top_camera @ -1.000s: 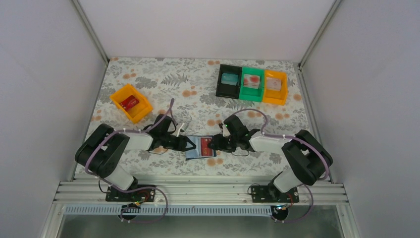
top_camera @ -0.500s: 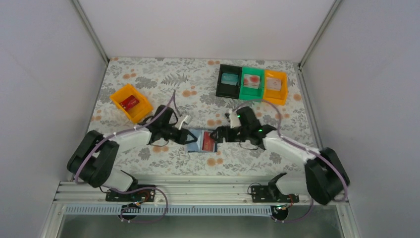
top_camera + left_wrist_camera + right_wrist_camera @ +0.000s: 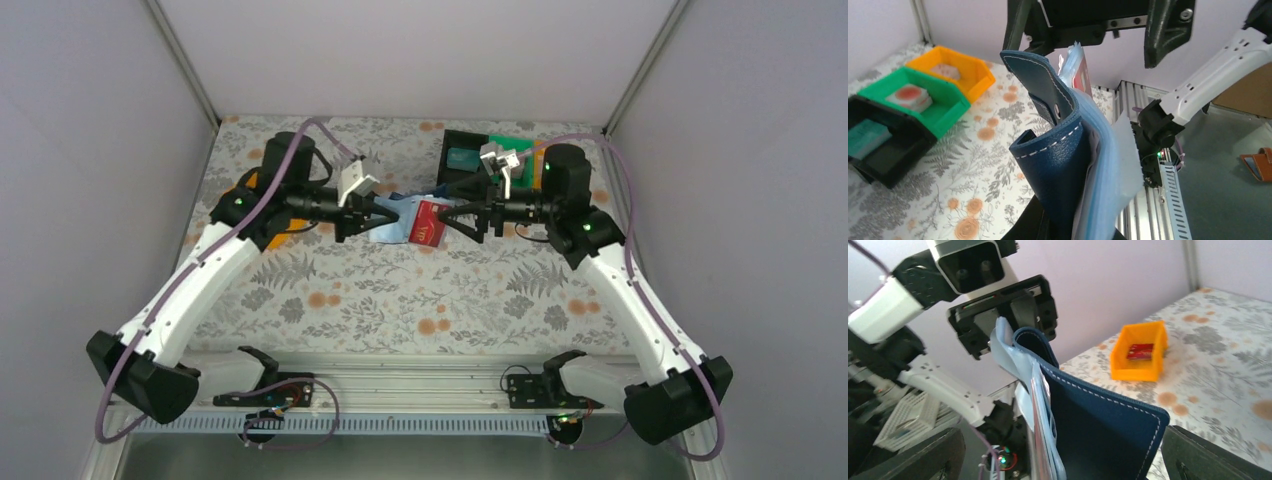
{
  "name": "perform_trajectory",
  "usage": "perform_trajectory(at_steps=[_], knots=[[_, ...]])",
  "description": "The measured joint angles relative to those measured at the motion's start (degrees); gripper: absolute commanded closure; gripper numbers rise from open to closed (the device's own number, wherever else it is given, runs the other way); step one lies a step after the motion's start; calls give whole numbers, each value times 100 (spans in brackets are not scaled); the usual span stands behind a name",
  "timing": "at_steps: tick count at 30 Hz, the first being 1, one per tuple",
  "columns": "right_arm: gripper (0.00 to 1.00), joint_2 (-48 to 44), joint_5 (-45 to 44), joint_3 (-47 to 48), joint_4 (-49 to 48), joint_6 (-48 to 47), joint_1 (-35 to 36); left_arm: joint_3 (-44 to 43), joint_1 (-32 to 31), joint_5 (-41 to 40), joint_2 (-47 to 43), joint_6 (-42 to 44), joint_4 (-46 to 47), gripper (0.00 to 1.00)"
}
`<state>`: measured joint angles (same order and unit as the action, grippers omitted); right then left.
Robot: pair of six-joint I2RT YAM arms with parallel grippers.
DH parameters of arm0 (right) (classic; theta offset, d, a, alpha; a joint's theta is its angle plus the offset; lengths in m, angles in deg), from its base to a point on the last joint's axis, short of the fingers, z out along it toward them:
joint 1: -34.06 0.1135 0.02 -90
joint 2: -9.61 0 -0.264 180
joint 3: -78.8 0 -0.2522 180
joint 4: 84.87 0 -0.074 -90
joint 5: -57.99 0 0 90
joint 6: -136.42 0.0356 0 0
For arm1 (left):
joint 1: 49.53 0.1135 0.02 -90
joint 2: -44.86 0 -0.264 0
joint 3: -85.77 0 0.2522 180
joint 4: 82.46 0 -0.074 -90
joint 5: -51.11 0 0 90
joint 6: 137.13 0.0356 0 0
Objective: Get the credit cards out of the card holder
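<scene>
Left pincer (image 3: 383, 215) and right pincer (image 3: 453, 218) face each other in mid-air above the far half of the table (image 3: 400, 300), their arms rising from bases at the near rail. Between them hangs the card holder (image 3: 396, 229), lifted off the cloth. The left pincer is clamped together on the holder's left edge. From its wrist camera the navy cover (image 3: 1058, 165) curls up away from the grip, with the pale blue lining (image 3: 1103, 165) to its right. The right pincer's jaws stand wide apart, one on each side of the holder's right edge and not closed on it. In its own camera the two fingers (image 3: 923, 455) sit at the bottom corners, with the navy cover between them. A red card (image 3: 430, 222) sits in the holder's right side, its right end in the gap of the right pincer's jaws.

Farther off on the left stands the left orange bin (image 3: 1143, 371) with something red in it. Along the far right edge stand a black bin (image 3: 898, 165) holding a teal item, a green bin (image 3: 943, 115) and the right orange bin (image 3: 980, 80).
</scene>
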<state>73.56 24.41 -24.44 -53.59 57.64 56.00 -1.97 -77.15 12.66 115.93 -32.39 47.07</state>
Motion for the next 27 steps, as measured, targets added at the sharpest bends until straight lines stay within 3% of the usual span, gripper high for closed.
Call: perform_trajectory(at_steps=[3,12,15,17,18,20,22,23,26,27], knots=[[1,216,468,398,258,-317,0,-138,179,232,-186,166,-184,98],[1,525,785,466,804,-743,7,-155,599,627,-254,280,-317,98],[6,686,828,485,758,-710,87,-155,597,717,-258,260,-297,98],[17,721,807,485,669,-638,221,-155,599,745,-258,243,-280,98],[28,726,787,485,588,-579,310,-155,599,761,-258,238,-278,98],[53,726,772,507,446,-474,476,-155,599,785,-258,234,-273,98],[86,728,769,555,291,-348,586,-155,599,807,-258,227,-264,98],[95,728,767,577,223,-306,614,-155,599,813,-260,221,-260,98],[96,758,741,647,186,-249,649,-131,608,824,-284,153,-225,97],[96,765,715,656,186,-234,658,-92,636,807,-306,85,-168,88]])
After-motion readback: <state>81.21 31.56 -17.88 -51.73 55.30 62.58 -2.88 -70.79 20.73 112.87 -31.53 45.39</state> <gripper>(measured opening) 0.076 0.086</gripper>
